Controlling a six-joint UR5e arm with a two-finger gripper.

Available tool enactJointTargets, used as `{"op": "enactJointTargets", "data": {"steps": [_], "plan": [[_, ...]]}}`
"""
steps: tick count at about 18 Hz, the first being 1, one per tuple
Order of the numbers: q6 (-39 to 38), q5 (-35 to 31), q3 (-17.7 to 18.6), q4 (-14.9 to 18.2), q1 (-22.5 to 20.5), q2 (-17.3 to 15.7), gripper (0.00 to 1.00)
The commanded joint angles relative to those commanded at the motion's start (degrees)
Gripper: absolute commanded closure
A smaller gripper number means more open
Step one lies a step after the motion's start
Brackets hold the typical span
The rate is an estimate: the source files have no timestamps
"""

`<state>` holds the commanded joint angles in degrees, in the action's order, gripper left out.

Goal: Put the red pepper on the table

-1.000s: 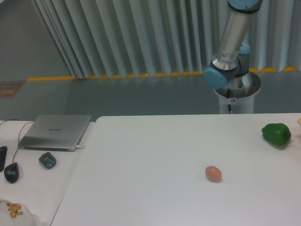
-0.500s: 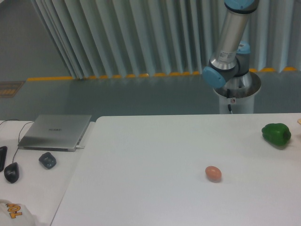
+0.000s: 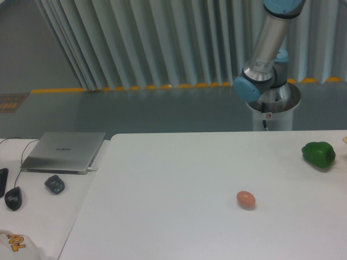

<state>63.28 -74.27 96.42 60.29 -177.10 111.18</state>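
The red pepper is out of view. The white table (image 3: 173,179) fills the lower right of the camera view. Only the arm's lower links (image 3: 265,49) show, rising from the pedestal behind the table's far edge and leaving the frame at the top. The gripper is outside the frame and does not show.
A brown egg (image 3: 245,199) lies right of the table's middle. A green bell pepper (image 3: 318,154) sits near the right edge. On the smaller desk at left are a grey laptop (image 3: 64,151), a dark mouse (image 3: 13,198) and a dark lump (image 3: 54,184).
The arm's upper link has swung slightly back and forth at the top of the frame. Nothing on the table has moved.
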Motion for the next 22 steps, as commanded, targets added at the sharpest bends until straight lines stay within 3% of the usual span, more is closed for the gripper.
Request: {"op": "enactJointTargets", "data": {"steps": [15,20,22], "plan": [[7.02,0.00,-1.58,0.88,-4.31,-0.44,0.98],[0.73,0.09,-2.19,0.88,-0.36,-0.52,0.92],[-3.84,0.00,-3.16,0.88,2.01,-1.14,0.83]]}}
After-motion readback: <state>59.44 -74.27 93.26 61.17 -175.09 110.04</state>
